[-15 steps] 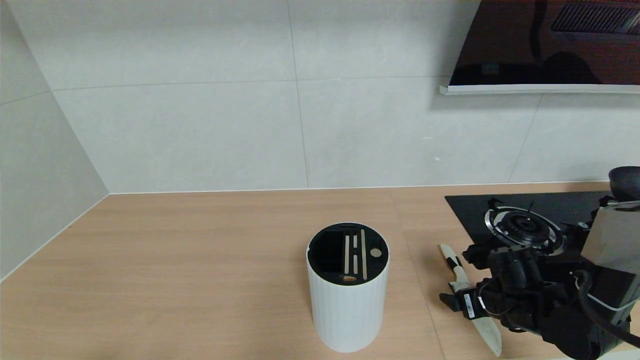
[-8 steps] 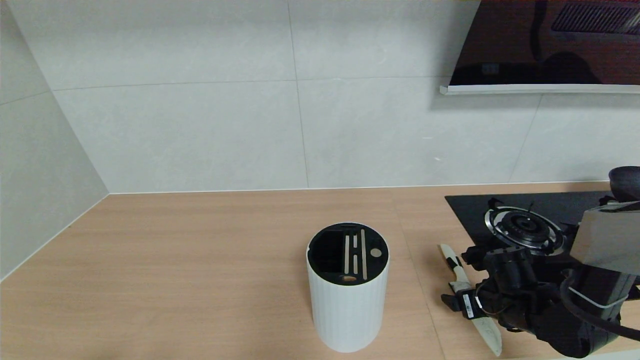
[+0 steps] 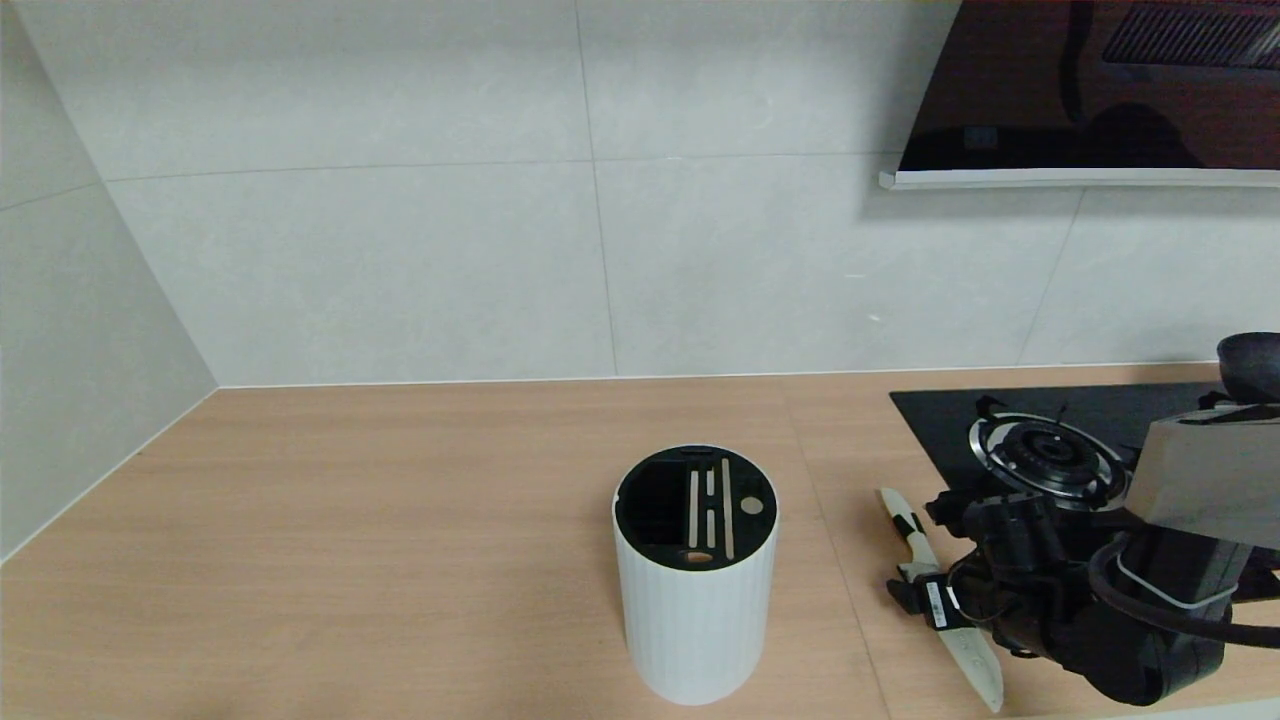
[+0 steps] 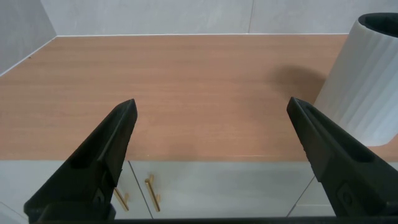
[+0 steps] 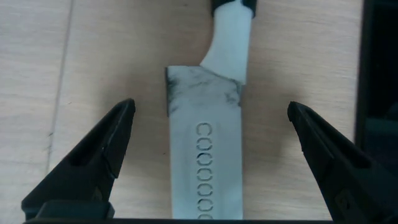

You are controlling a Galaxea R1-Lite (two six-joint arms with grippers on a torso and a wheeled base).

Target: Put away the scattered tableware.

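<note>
Lying on the tabletop (image 3: 400, 550), the knife (image 5: 204, 155) is not in the holder (image 3: 695, 600) yet. The right gripper (image 5: 210, 118) hangs open over it; the left gripper (image 4: 211, 112) is open too.

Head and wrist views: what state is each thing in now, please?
Knife, lying flat on the counter, not gripped.
Holder, upright, nothing sticking out.
Right gripper, open, straddling the knife blade.
Left gripper, open, empty.
Burner, no flame.
</note>
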